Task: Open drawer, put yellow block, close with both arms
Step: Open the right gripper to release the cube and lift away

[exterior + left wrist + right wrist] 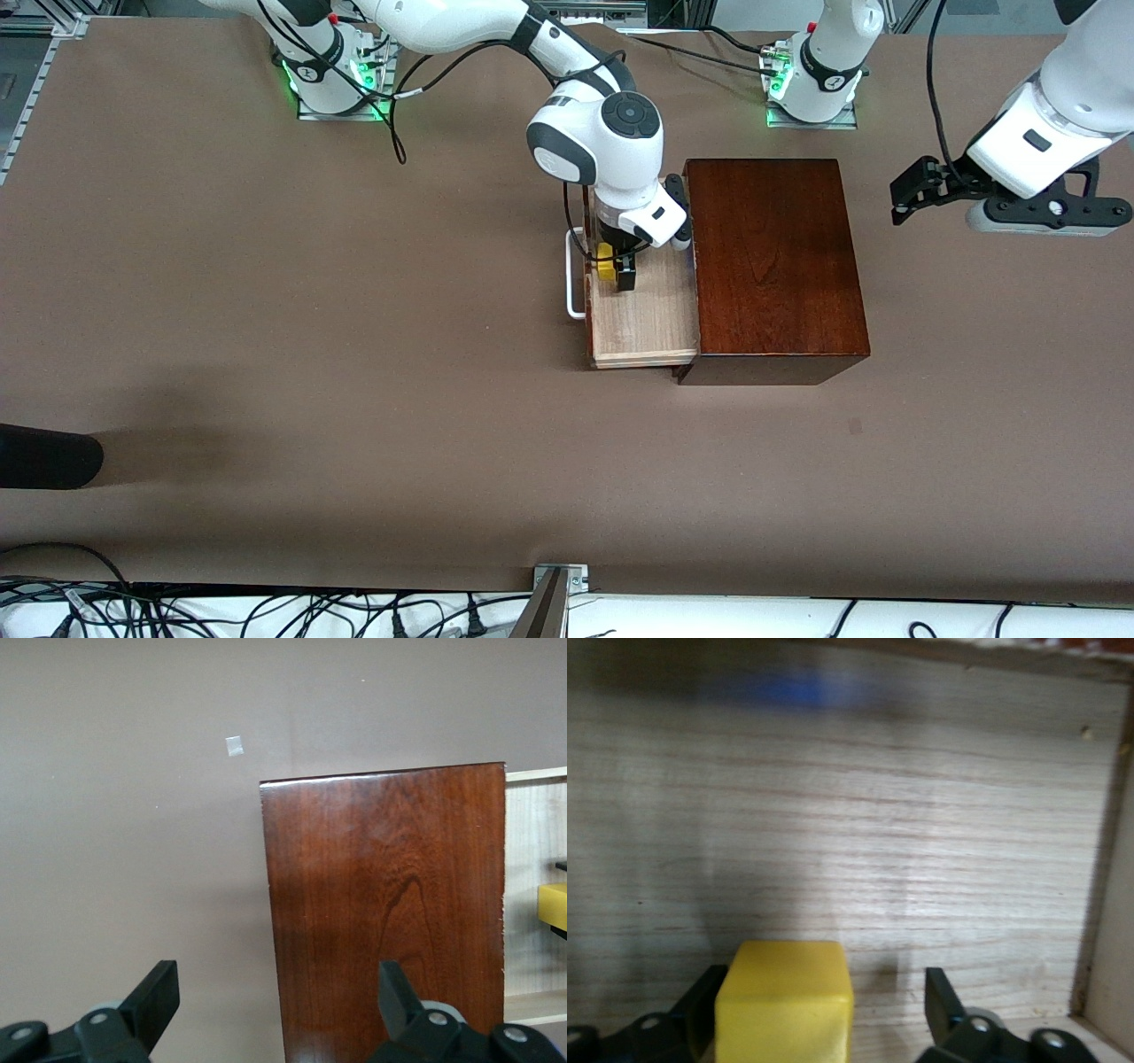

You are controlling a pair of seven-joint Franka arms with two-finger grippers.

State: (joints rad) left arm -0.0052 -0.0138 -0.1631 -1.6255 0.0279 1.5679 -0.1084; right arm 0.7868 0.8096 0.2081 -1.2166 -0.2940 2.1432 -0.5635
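Over the pulled-out drawer (642,319), the right claw (617,266) is seen lowered into the pale-wood tray, its fingers parted, with the yellow block (784,1005) lying between them, against one finger and clear of the other; whether the block rests on the tray floor cannot be told. Toward the left arm's end of the counter (266,354), the left claw (904,197) is held waiting in the air with fingers spread, beside the dark wooden box (775,266)

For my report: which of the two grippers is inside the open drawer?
The right gripper, open beside the yellow block in the drawer. The left gripper waits open above the table, away from the wooden box.
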